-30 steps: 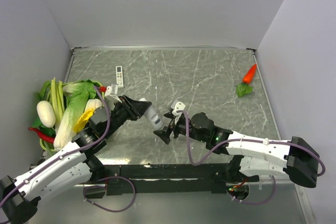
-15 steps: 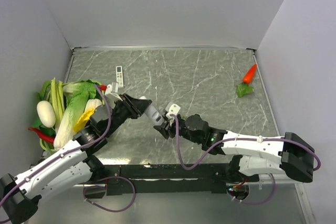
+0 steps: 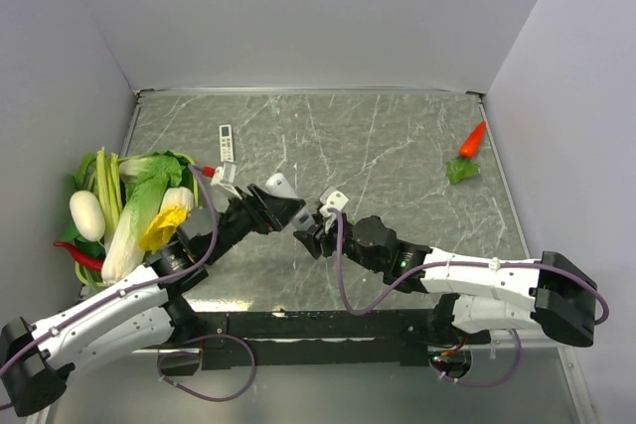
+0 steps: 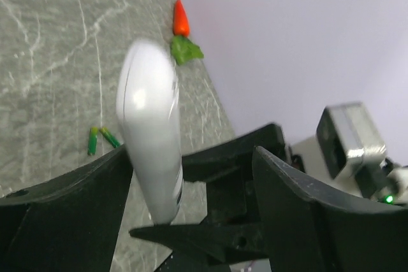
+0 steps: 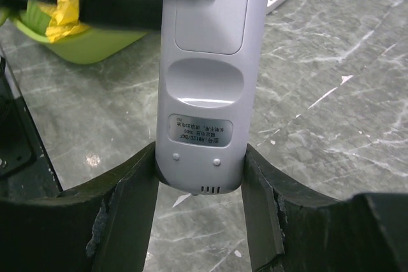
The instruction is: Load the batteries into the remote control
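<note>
The remote control (image 5: 203, 93) is a light-grey bar, back side with its label facing the right wrist camera. My right gripper (image 5: 200, 164) is shut on its lower end, both fingers pressed against its sides. In the left wrist view the remote control (image 4: 150, 138) stands upright between the spread fingers of my left gripper (image 4: 194, 157), which is open; the bar leans on one finger only. From above, both grippers meet at the table's near middle, left gripper (image 3: 286, 210) and right gripper (image 3: 306, 235). Two green batteries (image 4: 101, 139) lie on the table beyond.
A slim white remote (image 3: 226, 143) with buttons lies at the back left. Vegetables (image 3: 129, 206) are piled along the left edge. An orange carrot (image 3: 473, 139) with a green top lies at the far right, near the wall.
My left gripper has opened off the remote control. My right gripper moved in and shut on the remote's end; the remote still points about the same way.
</note>
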